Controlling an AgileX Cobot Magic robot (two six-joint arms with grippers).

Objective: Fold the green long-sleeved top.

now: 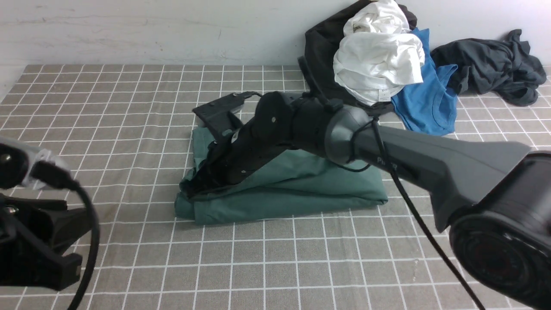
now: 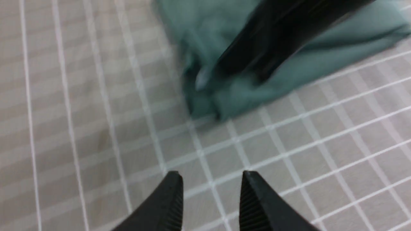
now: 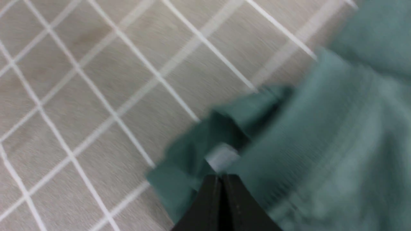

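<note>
1. At the left edge of the front view, the black left gripper [image 2: 210, 205] hangs over the bare grey checked tablecloth [image 1: 129, 107], jaws apart and holding nothing, a little way from the garment.

2. At centre lies the dark green cotton long-sleeved top [image 1: 301, 185], already a compact, roughly rectangular bundle of layers, its near-left corner bunched and uneven.

3. Across the bundle reaches the black right gripper [image 3: 221, 179], fingers pressed together at that corner, right beside a small white label [image 3: 221, 157]; whether fabric is pinched between them cannot be told from the blurred wrist view.

4. The step in hand looks like tidying or pressing the last fold. Doing it well likely means staying low, smoothing the bunched corner outward without dragging the layers, and lifting straight off (a sideways pull could undo the stack).

5. At far right, against the wall, a heap of other clothes [image 1: 379, 56] – black, white, blue and dark grey – sits close to the bundle.
</note>
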